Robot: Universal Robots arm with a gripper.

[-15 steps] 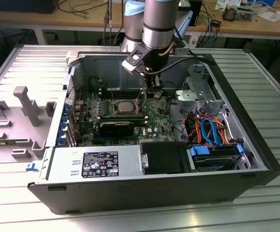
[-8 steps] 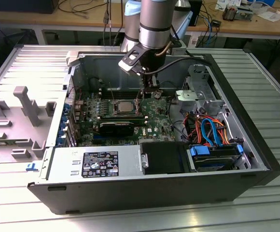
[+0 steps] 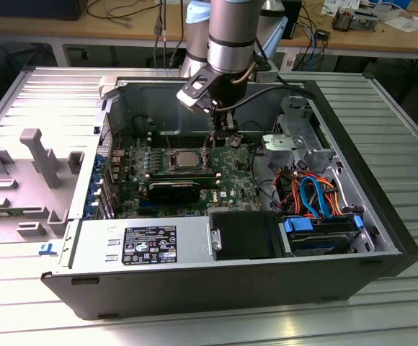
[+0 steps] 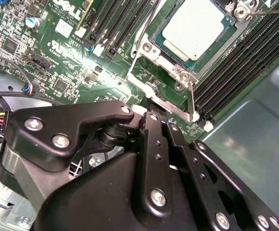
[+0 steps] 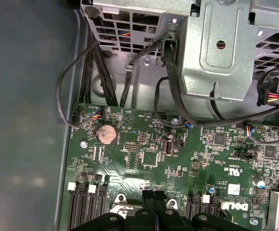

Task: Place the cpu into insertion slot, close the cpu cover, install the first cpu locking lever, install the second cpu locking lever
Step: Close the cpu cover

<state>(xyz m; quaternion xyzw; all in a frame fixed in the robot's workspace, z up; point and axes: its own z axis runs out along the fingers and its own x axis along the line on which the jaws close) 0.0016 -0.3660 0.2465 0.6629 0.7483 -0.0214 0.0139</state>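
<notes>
One open black-and-grey metal computer case (image 3: 194,288) rests on the ribbed metal worktop (image 3: 389,115) and holds one green circuit board (image 3: 234,173). On the board, one flat square silvery-grey cpu (image 4: 197,24) lies seated in the square silver-rimmed insertion slot (image 3: 161,160). The thin silvery cpu cover (image 4: 164,60) lies flat around it. In the exterior view the black gripper (image 3: 219,144) hangs at the slot's 3 o'clock, its two fingers (image 5: 148,204) narrow and pressed together.

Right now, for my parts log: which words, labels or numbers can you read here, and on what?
Black label on the grey metal box: white print, too small to read.
Green board: white markings, too small or blurred to quote.
White sticker on that board: too small to read.
Nothing quotable.
</notes>
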